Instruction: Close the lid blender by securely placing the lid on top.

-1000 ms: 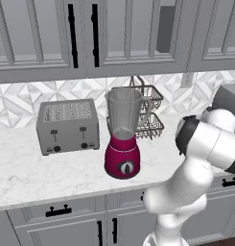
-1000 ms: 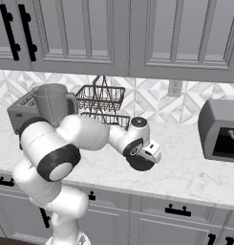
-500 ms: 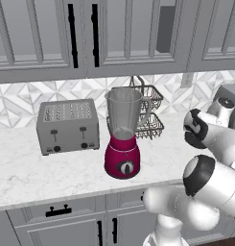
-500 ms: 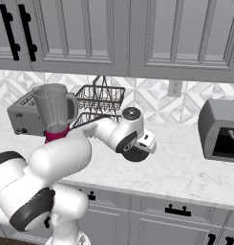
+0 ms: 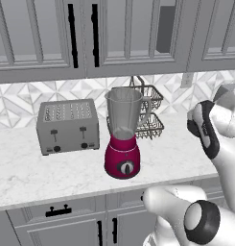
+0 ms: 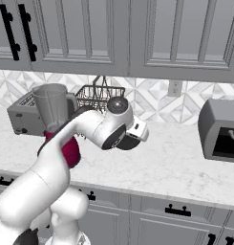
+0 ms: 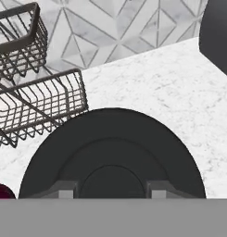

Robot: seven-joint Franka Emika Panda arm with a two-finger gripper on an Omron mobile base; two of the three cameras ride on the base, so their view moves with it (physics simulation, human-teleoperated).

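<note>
I see the blender (image 5: 123,141) standing upright on the marble worktop (image 5: 23,173), just right of the grey toaster (image 5: 68,126) and in front of the wire basket rack (image 5: 150,113), its jar open at the top. My hand camera shows a round dark lid (image 7: 110,155) right at the pincer (image 7: 110,190), over the worktop beside the rack; the pincer is clamped on it.

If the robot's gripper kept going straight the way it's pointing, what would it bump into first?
Probably the white counter. In the hand view the round black lid is held in the gripper, above the white counter beside the wire basket. How close the counter is, I can't tell.
</note>
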